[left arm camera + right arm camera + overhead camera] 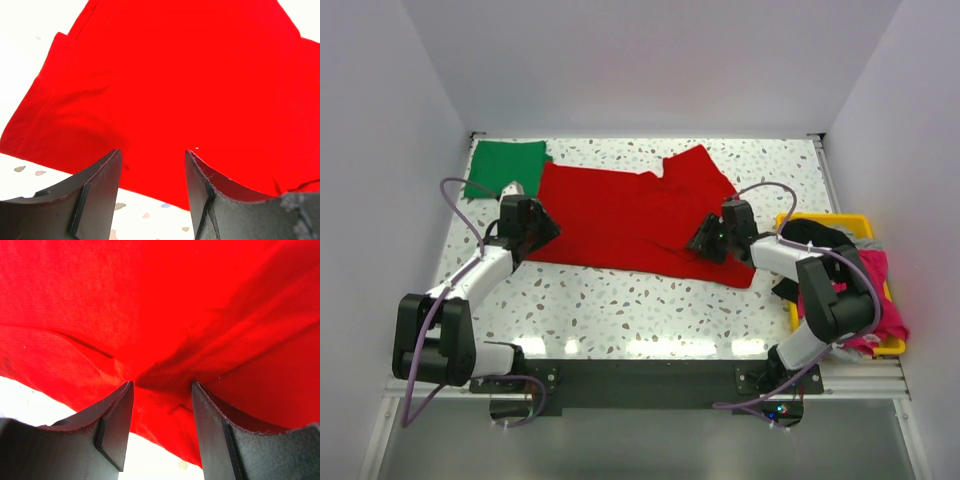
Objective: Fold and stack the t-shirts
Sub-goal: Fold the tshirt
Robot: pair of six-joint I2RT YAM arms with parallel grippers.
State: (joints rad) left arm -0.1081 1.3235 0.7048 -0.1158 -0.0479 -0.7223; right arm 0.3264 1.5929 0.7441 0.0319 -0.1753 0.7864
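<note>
Red t-shirt [630, 215]: soft cloth, spread flat, creased.

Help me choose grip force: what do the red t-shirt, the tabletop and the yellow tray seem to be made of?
Red t-shirt: soft matte cloth, likely cotton; it wrinkles and shows a stitched hem.
Tabletop: hard, smooth white surface with grey and tan flecks, terrazzo-look; stone or laminate is unclear.
Yellow tray: seemingly rigid plastic, judging by its even colour and straight rim.

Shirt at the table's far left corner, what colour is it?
The t-shirt is deep green; top external view shows it best.
</note>
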